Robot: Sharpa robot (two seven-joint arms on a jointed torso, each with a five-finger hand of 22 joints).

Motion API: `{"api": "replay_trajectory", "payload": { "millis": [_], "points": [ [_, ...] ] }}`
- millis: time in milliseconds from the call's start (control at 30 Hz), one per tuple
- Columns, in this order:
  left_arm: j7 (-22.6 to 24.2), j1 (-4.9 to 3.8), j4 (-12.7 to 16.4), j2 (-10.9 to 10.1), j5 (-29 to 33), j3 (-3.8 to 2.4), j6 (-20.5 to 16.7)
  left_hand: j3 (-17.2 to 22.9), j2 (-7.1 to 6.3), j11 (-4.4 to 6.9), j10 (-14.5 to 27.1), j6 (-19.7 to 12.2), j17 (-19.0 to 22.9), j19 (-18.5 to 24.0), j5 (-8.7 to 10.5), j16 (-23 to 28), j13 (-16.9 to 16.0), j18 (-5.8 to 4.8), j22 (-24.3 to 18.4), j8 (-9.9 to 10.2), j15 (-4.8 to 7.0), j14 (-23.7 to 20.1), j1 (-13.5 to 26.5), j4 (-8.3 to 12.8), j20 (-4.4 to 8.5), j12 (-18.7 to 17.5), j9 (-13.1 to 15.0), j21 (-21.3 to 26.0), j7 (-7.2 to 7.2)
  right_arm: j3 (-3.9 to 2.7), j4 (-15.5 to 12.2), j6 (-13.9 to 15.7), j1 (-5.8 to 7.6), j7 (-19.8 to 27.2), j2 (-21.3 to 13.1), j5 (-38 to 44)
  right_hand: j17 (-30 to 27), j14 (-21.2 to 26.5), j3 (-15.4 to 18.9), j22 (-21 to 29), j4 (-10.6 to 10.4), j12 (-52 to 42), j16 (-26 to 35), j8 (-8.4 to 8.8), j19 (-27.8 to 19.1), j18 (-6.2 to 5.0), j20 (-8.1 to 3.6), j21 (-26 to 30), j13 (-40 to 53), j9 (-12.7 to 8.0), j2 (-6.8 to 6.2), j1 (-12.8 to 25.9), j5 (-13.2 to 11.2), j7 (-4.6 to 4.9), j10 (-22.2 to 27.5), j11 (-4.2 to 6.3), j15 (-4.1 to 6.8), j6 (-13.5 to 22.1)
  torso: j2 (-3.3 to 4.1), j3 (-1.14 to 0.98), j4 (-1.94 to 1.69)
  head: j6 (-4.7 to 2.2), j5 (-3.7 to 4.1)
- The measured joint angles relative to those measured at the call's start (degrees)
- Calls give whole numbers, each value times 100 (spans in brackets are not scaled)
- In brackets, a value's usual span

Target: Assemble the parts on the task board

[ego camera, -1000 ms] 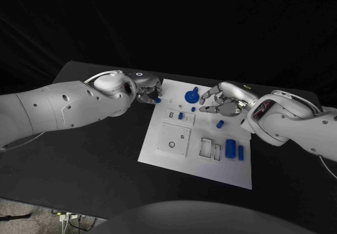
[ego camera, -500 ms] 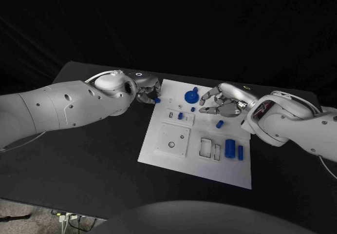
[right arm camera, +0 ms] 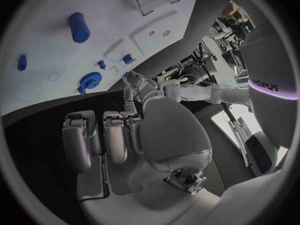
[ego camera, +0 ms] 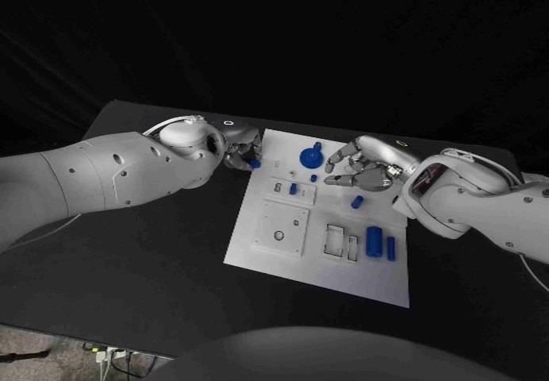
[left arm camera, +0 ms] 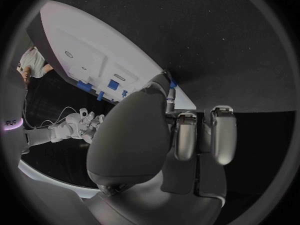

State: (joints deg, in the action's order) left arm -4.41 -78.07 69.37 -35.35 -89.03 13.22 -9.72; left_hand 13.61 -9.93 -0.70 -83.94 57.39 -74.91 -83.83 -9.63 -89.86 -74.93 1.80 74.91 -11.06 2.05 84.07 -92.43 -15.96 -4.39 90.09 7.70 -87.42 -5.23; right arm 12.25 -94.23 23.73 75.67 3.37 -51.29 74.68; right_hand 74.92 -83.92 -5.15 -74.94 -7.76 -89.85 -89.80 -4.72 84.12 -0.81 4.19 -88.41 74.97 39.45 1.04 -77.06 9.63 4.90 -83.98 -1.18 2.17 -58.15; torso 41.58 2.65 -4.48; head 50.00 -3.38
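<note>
- The flat white rectangular plastic task board (ego camera: 300,262) was seen lying in the middle of the black table (ego camera: 137,270), with its far end at twelve o'clock between the two hands.
- The left silver many-fingered hand (ego camera: 240,151) was found at the board's ten o'clock corner, its fingers curled around a small blue plastic part (ego camera: 256,164) pinched at the fingertips (the same blue piece could be made out past the fingers in the left wrist view (left arm camera: 171,83)).
- The right silver many-fingered hand (ego camera: 360,167) was held over the far end of the board towards one o'clock, fingers bent and apart; nothing could be seen in them.
- A round blue toothed gear-like part (ego camera: 311,155) stood near twelve o'clock, just beside the right hand's fingertips.
- Two small blue pegs (ego camera: 295,189) sat near the board's centre, a short blue cylinder (ego camera: 358,202) at about four o'clock of them, and two longer blue upright blocks (ego camera: 375,239) towards four o'clock.
- The parts were judged to be light, rigid moulded plastic, smooth and somewhat slippery against metal fingers, not fragile.
- The gear was judged best taken by its rim from above; the cylinders by opposite sides, near mid-height, so that they would not tip.
- The pinched part was judged small enough to twist in the grip, so a firm fingertip hold would be needed.
</note>
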Motion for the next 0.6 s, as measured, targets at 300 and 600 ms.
{"api": "replay_trajectory", "payload": {
  "millis": [300,600],
  "points": [
    [14,15,-93,53,-48,-15,2,30,-1,42,-3,312,0,-21,114,0,0,0,0,-85,52,-10,-165,30,21,0,24,33,96,0,-1,-3,-4,0,-8,-3,0,0,0,0,0,0,0,-58,0,0,0,0,0,48,0,0,0,-28,0,0,0,-69,-7,-2,-4,0,3],
    [-21,51,-100,51,-188,-23,-105,48,57,43,-1,605,0,-20,-107,0,0,1,0,-245,51,-10,-225,82,63,0,75,33,109,0,2,-13,-27,0,-23,-5,-1,0,0,1,0,0,0,-102,0,0,0,26,0,83,0,0,0,-52,0,0,0,-133,-10,-2,-8,0,16]
  ]
}}
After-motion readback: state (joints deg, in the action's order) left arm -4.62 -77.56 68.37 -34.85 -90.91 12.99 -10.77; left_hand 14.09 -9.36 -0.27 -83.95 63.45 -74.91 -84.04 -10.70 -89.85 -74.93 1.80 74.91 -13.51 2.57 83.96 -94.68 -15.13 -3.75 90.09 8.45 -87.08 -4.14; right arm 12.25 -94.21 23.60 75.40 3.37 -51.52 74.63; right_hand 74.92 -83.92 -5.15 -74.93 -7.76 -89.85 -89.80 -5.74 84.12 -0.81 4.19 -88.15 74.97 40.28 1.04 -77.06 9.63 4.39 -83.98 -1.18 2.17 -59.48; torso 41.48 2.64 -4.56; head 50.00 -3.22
